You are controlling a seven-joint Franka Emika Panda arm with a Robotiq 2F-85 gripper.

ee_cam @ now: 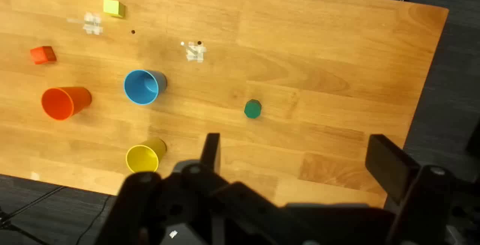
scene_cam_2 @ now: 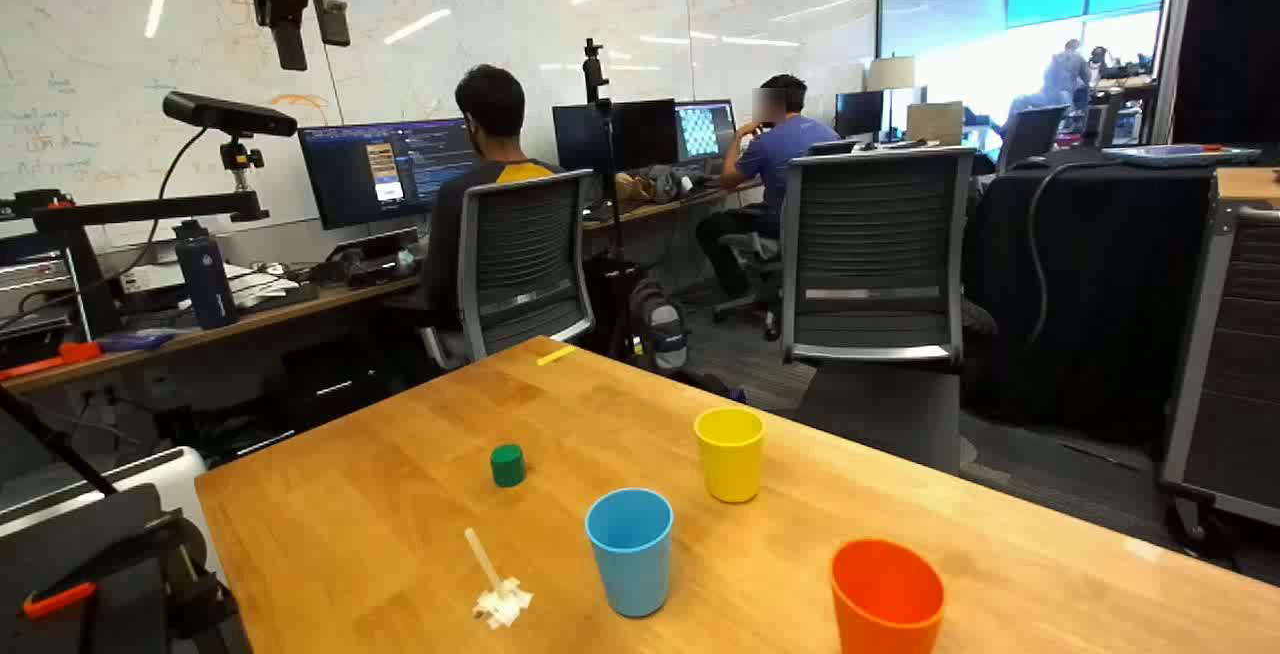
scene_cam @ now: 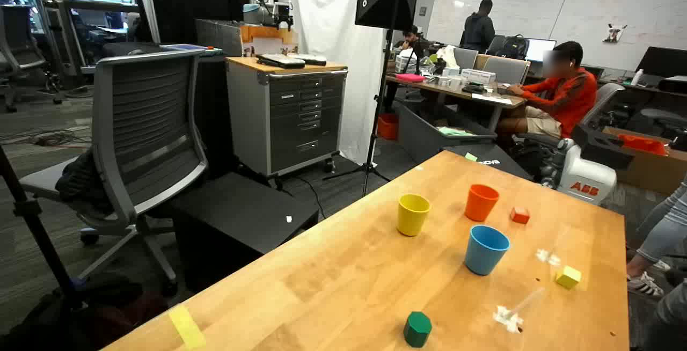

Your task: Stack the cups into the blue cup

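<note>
Tan wood fills most of the wrist view: it is the table (ee_cam: 337, 76), with one corner at the upper right of the frame. On it the blue cup (ee_cam: 144, 87) stands upright, left of the middle. The yellow cup (ee_cam: 146, 157) is below it in the frame, and the orange-red cup (ee_cam: 63, 102) is farther over toward the left edge. All three are upright and apart from one another.

The red block (ee_cam: 42, 54) lies at the left, near the orange-red cup, and the yellow block (ee_cam: 113, 8) is at the upper left, just beside a patch of white tape (ee_cam: 92, 29). The green block (ee_cam: 252, 109) sits near the centre of the frame, well apart from the cups.

The pincer (ee_cam: 300, 159) shows along the bottom of the wrist view, its jaws spread wide, with the table visible between them. In an exterior view the pincer (scene_cam_2: 314, 51) hangs at the upper left, jaws down, well above the table.

In an exterior view the blue cup (scene_cam: 485, 251) is the lowest of the three in the right half of the frame, with the yellow cup to its upper left and the orange-red cup above it. A strip of yellow tape (scene_cam: 187, 327) lies on the table at the lower left, and an office chair (scene_cam: 150, 120) stands at the left.
</note>
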